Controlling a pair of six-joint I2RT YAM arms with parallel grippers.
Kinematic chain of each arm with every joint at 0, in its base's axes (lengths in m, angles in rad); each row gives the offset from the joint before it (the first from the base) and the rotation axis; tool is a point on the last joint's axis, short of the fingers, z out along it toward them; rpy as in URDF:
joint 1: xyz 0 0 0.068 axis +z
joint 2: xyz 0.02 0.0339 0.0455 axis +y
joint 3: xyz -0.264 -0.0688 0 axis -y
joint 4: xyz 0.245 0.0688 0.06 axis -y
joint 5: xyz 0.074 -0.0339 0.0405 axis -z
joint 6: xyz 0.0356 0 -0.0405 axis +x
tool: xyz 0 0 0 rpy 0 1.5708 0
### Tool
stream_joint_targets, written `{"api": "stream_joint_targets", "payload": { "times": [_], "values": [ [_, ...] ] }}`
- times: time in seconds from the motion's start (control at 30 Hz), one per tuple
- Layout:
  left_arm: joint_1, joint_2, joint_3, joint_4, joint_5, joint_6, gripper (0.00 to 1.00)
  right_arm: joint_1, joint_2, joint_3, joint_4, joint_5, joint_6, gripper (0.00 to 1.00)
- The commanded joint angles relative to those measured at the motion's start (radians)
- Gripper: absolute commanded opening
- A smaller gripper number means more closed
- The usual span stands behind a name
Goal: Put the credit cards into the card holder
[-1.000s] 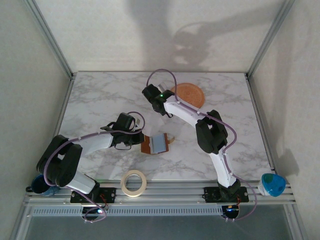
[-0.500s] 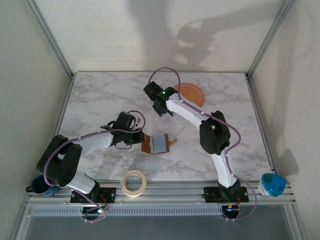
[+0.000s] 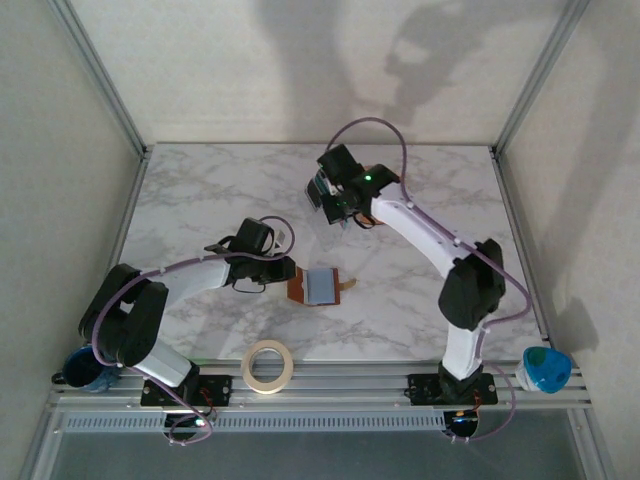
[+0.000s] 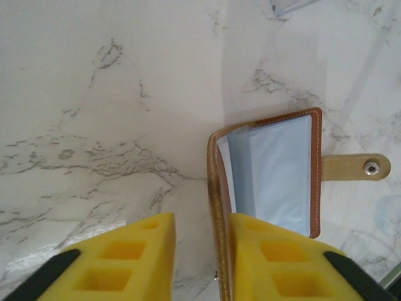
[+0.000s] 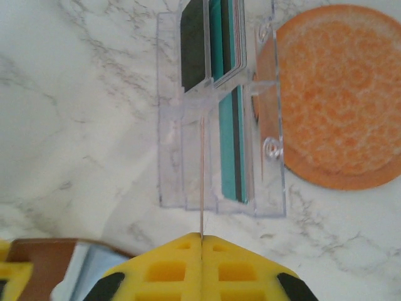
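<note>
Pinching a card (image 5: 202, 182) edge-on in the tight-shut right gripper (image 5: 202, 237), up over the clear rack (image 5: 172, 157) beside the plate (image 5: 338, 94). Only loosely minding the wallet (image 4: 276, 169) with the left gripper (image 4: 200, 226), jaws a crack apart around its cover, open flat on the table (image 4: 94, 94). Might flop shut or skid when poked, then jam the card at the pocket.

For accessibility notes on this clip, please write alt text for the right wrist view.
Closed yellow fingers pinch a thin card, seen edge-on, above a clear plastic sleeve holding teal and dark cards. A round orange plate lies to its right on the marble table; a brown wallet corner shows lower left.
</note>
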Motion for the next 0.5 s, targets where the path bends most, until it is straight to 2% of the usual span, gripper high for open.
{"api": "stream_joint_targets", "payload": {
  "times": [0.0,0.23,0.47],
  "values": [
    [-0.001,-0.027,0.027,-0.035,-0.027,0.006,0.31,0.014,-0.091,-0.115,0.052,-0.166,0.078,0.00],
    [0.009,-0.051,0.039,-0.048,-0.044,-0.006,0.32,0.041,-0.204,-0.421,0.255,-0.517,0.301,0.00],
    [0.012,-0.076,0.049,-0.001,0.005,-0.064,0.33,0.068,-0.222,-0.579,0.377,-0.582,0.353,0.00]
  ]
}}
